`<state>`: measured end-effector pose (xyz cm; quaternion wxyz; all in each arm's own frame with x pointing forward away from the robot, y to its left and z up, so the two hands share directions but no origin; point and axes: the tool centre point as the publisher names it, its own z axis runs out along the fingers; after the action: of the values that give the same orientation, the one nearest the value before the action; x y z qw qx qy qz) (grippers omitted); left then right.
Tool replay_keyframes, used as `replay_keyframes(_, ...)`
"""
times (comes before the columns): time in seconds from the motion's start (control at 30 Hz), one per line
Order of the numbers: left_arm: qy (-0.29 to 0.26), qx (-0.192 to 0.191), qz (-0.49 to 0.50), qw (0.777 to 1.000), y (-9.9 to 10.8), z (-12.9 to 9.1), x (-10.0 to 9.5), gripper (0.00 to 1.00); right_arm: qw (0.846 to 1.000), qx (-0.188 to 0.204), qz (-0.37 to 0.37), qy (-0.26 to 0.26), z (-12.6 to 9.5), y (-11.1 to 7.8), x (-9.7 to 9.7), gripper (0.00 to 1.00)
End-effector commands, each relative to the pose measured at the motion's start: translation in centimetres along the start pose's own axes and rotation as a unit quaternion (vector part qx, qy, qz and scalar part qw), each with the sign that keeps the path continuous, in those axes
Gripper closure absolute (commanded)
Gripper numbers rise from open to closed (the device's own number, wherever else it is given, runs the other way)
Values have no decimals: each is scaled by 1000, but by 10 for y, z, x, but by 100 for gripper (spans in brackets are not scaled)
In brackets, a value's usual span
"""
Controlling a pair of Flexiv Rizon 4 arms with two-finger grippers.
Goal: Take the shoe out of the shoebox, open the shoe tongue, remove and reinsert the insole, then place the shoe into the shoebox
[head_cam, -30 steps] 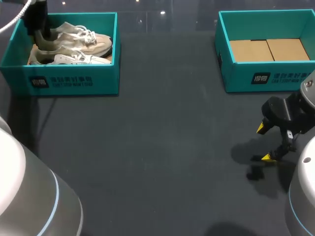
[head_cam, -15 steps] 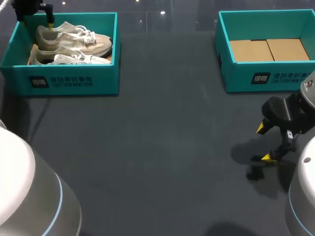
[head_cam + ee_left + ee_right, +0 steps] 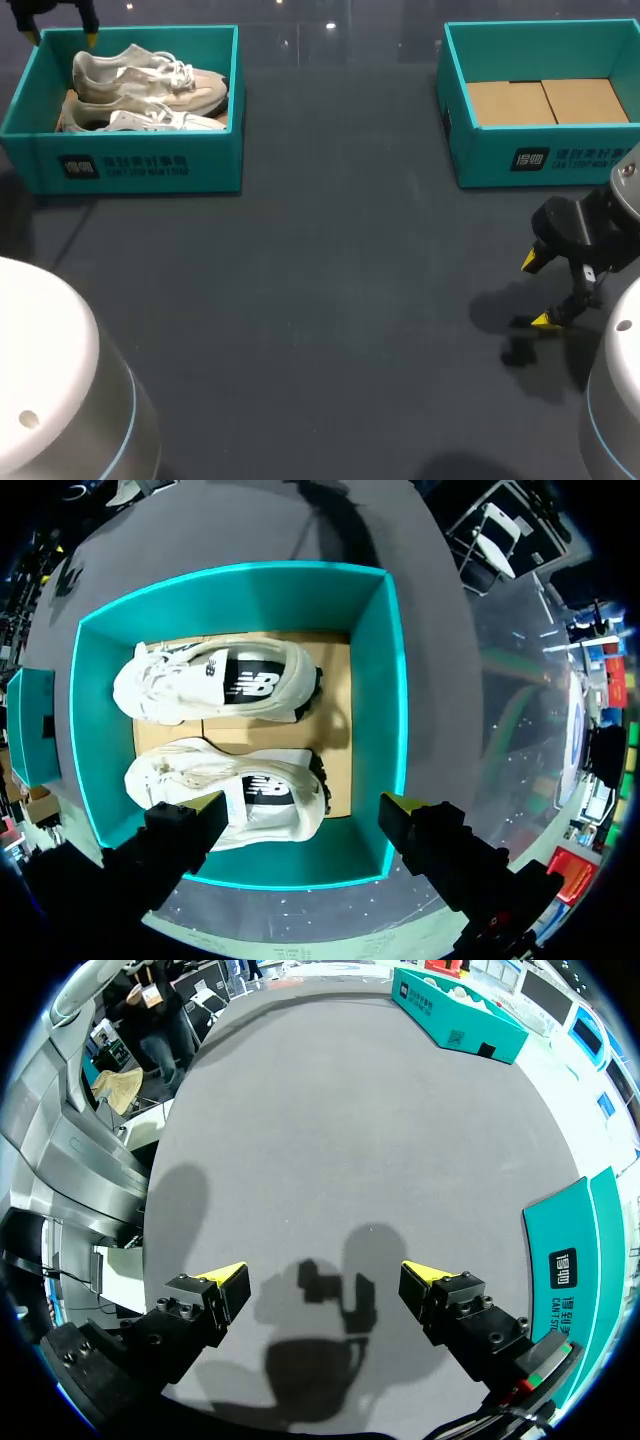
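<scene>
Well, the two pale shoes (image 3: 150, 85) lie side by side in the teal shoebox (image 3: 140, 165) at the table's (image 3: 330, 300) far left. Only the left wrist view looks straight down on them. It shows the left gripper (image 3: 303, 805) above the box, spread wide and empty. The right gripper (image 3: 540, 291) hangs over bare tabletop near a second teal box (image 3: 540, 160), its fingers apart and gripping nothing.

White arms (image 3: 45, 390), blue rings (image 3: 133, 405), black end effectors (image 3: 320, 1275), yellow tips (image 3: 228, 1272)
</scene>
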<state>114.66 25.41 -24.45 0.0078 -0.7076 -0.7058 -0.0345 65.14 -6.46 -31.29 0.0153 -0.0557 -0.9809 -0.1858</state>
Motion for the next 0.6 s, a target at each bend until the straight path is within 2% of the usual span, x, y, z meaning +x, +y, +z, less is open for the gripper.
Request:
replay_keyframes(0.03, 4, -46, -2, 999, -59, -8, 0, 0, 1000, 1, 0, -2, 0, 0, 2, 0)
replay_keyframes(0.23, 0, -36, 9, 999, -89, -9, 2, 0, 1000, 1, 0, -2, 0, 0, 2, 0)
replay_keyframes(0.6, 0, -36, 9, 999, -89, -9, 2, 0, 1000, 1, 0, -2, 0, 0, 2, 0)
